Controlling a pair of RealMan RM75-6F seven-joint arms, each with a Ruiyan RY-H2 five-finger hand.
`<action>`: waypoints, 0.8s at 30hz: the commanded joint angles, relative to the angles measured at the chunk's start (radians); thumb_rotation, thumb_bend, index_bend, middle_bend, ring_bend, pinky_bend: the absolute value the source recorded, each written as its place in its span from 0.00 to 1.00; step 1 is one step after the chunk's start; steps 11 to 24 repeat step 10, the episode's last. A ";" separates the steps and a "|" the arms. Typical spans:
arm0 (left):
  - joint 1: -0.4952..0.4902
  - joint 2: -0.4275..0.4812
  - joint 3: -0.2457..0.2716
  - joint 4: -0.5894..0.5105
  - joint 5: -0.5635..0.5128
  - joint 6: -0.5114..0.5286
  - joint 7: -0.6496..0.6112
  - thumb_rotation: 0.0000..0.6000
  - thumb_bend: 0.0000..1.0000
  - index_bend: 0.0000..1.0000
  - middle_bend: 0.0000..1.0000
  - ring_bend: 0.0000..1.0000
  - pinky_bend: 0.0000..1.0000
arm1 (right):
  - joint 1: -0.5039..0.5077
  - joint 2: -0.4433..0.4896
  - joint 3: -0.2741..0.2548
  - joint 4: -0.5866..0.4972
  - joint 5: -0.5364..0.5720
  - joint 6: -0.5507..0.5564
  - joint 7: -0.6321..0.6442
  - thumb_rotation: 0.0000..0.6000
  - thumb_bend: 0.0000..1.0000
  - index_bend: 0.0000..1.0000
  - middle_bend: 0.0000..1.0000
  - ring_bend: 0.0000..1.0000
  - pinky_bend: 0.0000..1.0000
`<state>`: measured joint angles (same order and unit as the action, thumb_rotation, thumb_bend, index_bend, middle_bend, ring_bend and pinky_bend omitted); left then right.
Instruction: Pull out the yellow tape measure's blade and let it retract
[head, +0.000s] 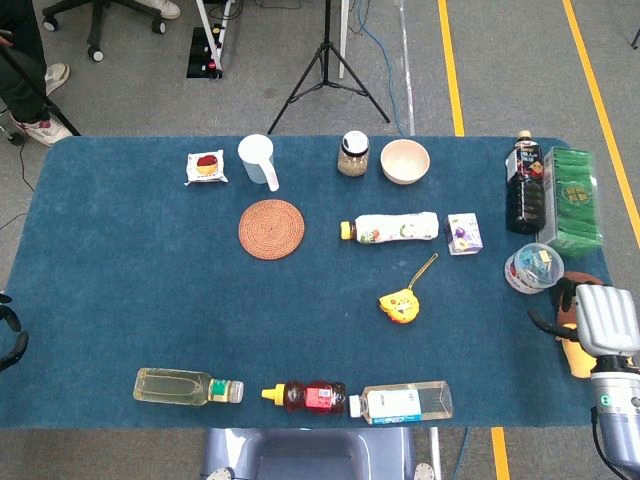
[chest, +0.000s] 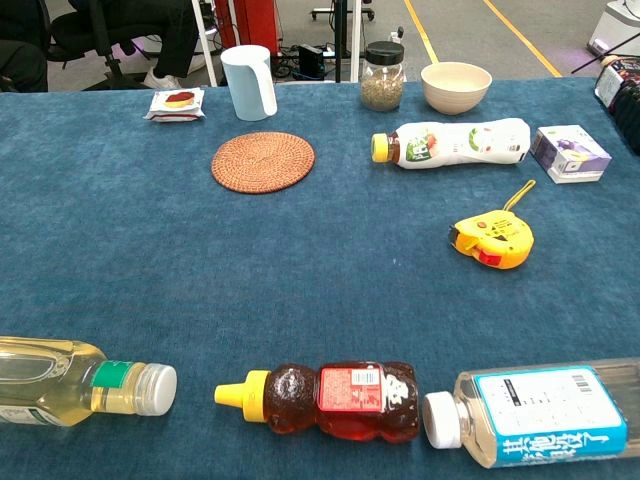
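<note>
The yellow tape measure (head: 400, 305) lies on the blue table a little right of centre, its blade inside the case and its yellow strap trailing toward the far right. The chest view shows the tape measure (chest: 495, 240) with nothing touching it. My right hand (head: 603, 320) hangs off the table's right edge over a plush toy, far from the tape, fingers loosely apart and holding nothing. Of my left hand (head: 8, 338) only dark fingertips show at the frame's left edge, curled and empty. Neither hand appears in the chest view.
A white bottle (head: 392, 228) and a small purple box (head: 463, 232) lie behind the tape. Along the front edge lie an oil bottle (head: 185, 386), a honey bear (head: 308, 396) and a clear bottle (head: 405, 402). A cork coaster (head: 271, 228), cup, jar and bowl (head: 404, 160) stand further back.
</note>
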<state>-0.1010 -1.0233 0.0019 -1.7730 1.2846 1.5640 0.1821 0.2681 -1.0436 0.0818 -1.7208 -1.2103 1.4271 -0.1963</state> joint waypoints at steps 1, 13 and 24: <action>0.012 0.011 0.006 -0.022 0.005 0.001 0.016 1.00 0.33 0.57 0.32 0.16 0.27 | -0.029 0.018 -0.008 -0.015 -0.017 0.029 0.004 0.67 0.25 0.60 0.66 0.62 0.58; -0.008 0.019 -0.012 -0.050 0.037 -0.032 0.025 1.00 0.33 0.57 0.32 0.16 0.27 | -0.050 0.033 0.001 -0.017 -0.040 0.033 0.027 0.68 0.25 0.61 0.66 0.62 0.58; -0.008 0.019 -0.012 -0.050 0.037 -0.032 0.025 1.00 0.33 0.57 0.32 0.16 0.27 | -0.050 0.033 0.001 -0.017 -0.040 0.033 0.027 0.68 0.25 0.61 0.66 0.62 0.58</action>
